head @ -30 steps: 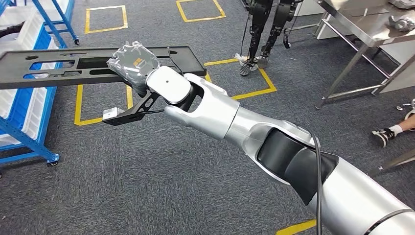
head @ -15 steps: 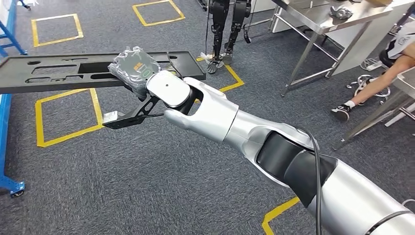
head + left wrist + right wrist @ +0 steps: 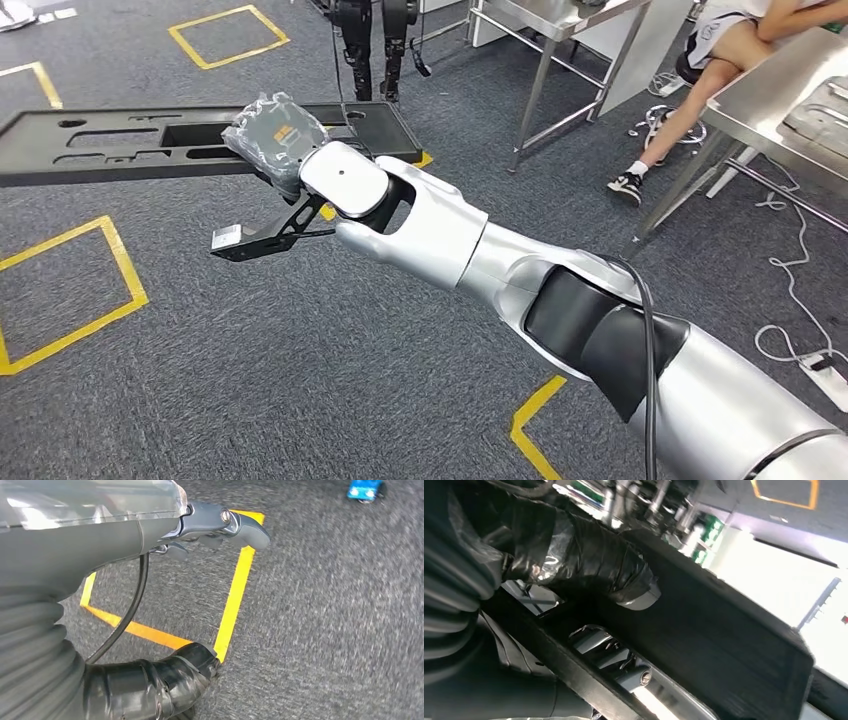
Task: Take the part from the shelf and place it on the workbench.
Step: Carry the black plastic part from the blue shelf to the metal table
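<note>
The part (image 3: 150, 145) is black, the carpet (image 3: 250, 380) speckled dark grey with yellow tape squares (image 3: 70, 290), the arm (image 3: 440, 235) silver.

The long black part (image 3: 190, 140) is running off the head view's left edge, so its far end is being cut away. The right hand (image 3: 275, 135) is covering the stretch of the part beneath it, and a crinkled plastic wrap is hiding the hand's fingers there. Beyond the part, a seated person (image 3: 720, 60) is being cropped by the top edge, face and upper body unseen. In the left wrist view, the left hand (image 3: 210, 527) is standing out clearly against the carpet (image 3: 325, 630) behind it.
</note>
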Controlling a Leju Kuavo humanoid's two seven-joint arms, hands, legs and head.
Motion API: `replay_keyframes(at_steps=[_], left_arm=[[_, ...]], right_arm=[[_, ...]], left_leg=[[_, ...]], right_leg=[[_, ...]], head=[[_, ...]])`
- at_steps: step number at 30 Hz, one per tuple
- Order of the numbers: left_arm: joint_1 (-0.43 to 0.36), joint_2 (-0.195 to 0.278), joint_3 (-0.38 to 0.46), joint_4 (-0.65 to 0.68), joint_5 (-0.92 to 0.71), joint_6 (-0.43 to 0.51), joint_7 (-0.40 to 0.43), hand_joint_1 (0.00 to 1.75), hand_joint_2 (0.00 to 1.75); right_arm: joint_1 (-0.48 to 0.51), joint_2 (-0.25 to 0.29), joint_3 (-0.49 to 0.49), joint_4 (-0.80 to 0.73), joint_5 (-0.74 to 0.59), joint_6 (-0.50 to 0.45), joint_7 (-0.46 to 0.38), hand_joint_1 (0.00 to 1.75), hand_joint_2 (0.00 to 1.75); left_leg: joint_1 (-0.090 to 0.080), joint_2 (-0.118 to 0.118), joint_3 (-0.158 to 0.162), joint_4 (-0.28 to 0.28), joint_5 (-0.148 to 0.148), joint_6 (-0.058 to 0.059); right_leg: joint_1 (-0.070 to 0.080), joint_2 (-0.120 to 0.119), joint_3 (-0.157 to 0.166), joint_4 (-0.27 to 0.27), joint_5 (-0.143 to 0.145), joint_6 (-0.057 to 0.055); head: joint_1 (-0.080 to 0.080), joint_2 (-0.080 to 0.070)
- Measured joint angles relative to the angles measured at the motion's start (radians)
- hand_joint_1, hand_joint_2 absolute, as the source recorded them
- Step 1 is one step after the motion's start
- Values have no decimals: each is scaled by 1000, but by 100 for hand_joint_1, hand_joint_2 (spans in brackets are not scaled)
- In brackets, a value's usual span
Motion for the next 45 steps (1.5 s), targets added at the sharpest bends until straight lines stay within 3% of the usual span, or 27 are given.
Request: replay_keyframes(at_steps=[1,2,4,6,7,9,11,13,15,16,18,19,21,22,24,26,28,30,31,33,35,37,39,40,42,43,45], left_arm=[[1,1,0,0,-1,0,1,0,175],[1,1,0,0,-1,0,1,0,175],[3,1,0,0,-2,0,1,0,175],[3,0,0,0,-3,0,2,0,175],[2,0,0,0,-3,0,2,0,175],[-1,0,0,0,-4,0,1,0,175],[-2,0,0,0,-6,-1,-1,0,175],[0,1,0,0,-6,-1,-3,0,175],[1,1,0,0,-8,-1,-4,0,175],[1,1,0,0,-9,-1,-5,0,175],[-1,1,0,0,-13,-1,-7,0,175],[-1,1,0,0,-15,-1,-8,0,175],[-1,-1,0,0,-17,-1,-8,0,175],[-1,-1,1,0,-17,-1,-9,0,175],[-5,-2,1,0,-19,-1,-9,0,175],[-8,-2,1,0,-20,-1,-8,0,175],[-8,0,1,0,-21,-1,-8,0,175],[-5,4,1,0,-23,-1,-7,0,175],[-4,5,1,0,-25,-1,-7,0,175],[-4,8,1,0,-28,-1,-6,0,175],[-2,9,1,0,-30,-1,-6,0,175],[-1,10,1,0,-32,-1,-5,0,175],[-3,9,1,0,-33,-1,-5,0,175],[-4,9,1,0,-34,-1,-5,0,175],[-5,9,2,0,-35,-2,-6,0,175],[-4,9,2,0,-35,-2,-6,0,175],[-1,9,2,0,-35,-2,-6,0,175]], right_arm=[[3,0,1,0,0,0,0,175,175],[4,0,2,0,0,0,0,175,175],[4,0,2,0,0,0,2,175,175],[2,2,3,0,0,0,3,175,175],[2,2,3,0,0,0,3,175,175],[4,0,3,2,0,0,3,175,175],[1,-3,3,5,0,1,3,175,175],[-2,-4,3,6,1,2,3,175,175],[-2,-4,4,8,2,5,4,175,175],[-2,-4,6,9,2,5,4,175,175],[-4,-4,8,11,2,6,4,175,175],[-6,-4,8,11,2,6,4,175,175],[-13,-2,8,11,2,6,4,175,175],[-17,0,8,12,3,6,4,175,175],[-19,1,8,14,3,6,4,175,175],[-22,2,8,16,3,6,4,175,175],[-27,9,9,17,3,8,4,175,175],[-28,17,10,19,3,11,2,175,175],[-27,19,12,20,3,13,1,175,175],[-28,22,15,23,3,15,0,175,175],[-34,26,16,24,3,15,0,175,175],[-39,31,17,25,3,16,1,175,175],[-39,31,18,27,3,17,1,175,175],[-40,30,19,27,3,18,1,175,175],[-44,26,19,29,3,18,2,175,175],[-46,26,19,29,3,18,2,175,175],[-43,25,20,30,3,18,2,175,175]], left_leg=[[3,-1,-6,-5,22,-4],[7,-4,5,-46,60,-9],[18,-45,53,-168,124,-21],[24,-88,78,-228,135,-19],[22,-95,79,-231,130,-13],[21,-69,81,-235,132,1],[23,-43,85,-242,136,13],[18,-18,87,-245,134,23],[12,10,88,-245,131,28],[9,23,90,-245,128,30],[5,48,100,-245,120,30],[3,58,106,-246,116,29],[0,81,115,-250,110,24],[-2,94,119,-253,107,21],[-4,114,130,-260,101,14],[-2,78,129,-233,78,8],[1,19,79,-129,28,5],[2,2,10,-12,-6,-1],[3,1,-9,6,4,-3],[7,-8,5,-69,79,-9],[15,-52,48,-183,137,-13],[16,-84,67,-226,140,-7],[15,-67,71,-232,140,4],[16,-55,75,-236,142,9],[19,-31,81,-245,143,22],[17,-19,84,-246,142,26],[14,7,87,-247,137,31]], right_leg=[[-3,17,0,5,-2,3],[-7,33,0,12,-7,8],[-14,61,-7,36,-21,23],[-18,88,-25,57,-27,37],[-19,101,-33,60,-25,43],[-22,118,-41,60,-21,52],[-19,73,-63,101,-45,60],[-18,3,-120,216,-100,67],[-22,-20,-176,320,-131,70],[-23,-24,-180,324,-120,68],[-18,-38,-132,227,-57,56],[-11,-61,-95,159,-31,47],[9,-101,-49,67,-9,29],[16,-106,-44,55,-15,24],[14,-83,-34,37,-13,19],[4,-59,-13,13,-8,14],[-1,-35,-1,3,-7,8],[-2,-5,2,6,-10,4],[-3,12,2,9,-12,6],[-7,43,4,22,-22,13],[-12,70,-3,43,-35,25],[-16,95,-17,57,-39,37],[-19,117,-26,58,-36,47],[-17,108,-29,63,-40,51],[-15,50,-58,120,-72,61],[-15,12,-87,177,-98,66],[-21,-19,-155,299,-138,73]], head=[[0,0],[0,0],[-1,0],[-1,0],[-2,0],[-2,0],[-1,0],[0,0],[0,0],[0,0],[0,0],[0,0],[0,0],[0,0],[-1,0],[-1,0],[-1,0],[-1,0],[-1,0],[-1,0],[-1,0],[-1,0],[-1,0],[-1,0],[0,0],[1,0],[1,0]])
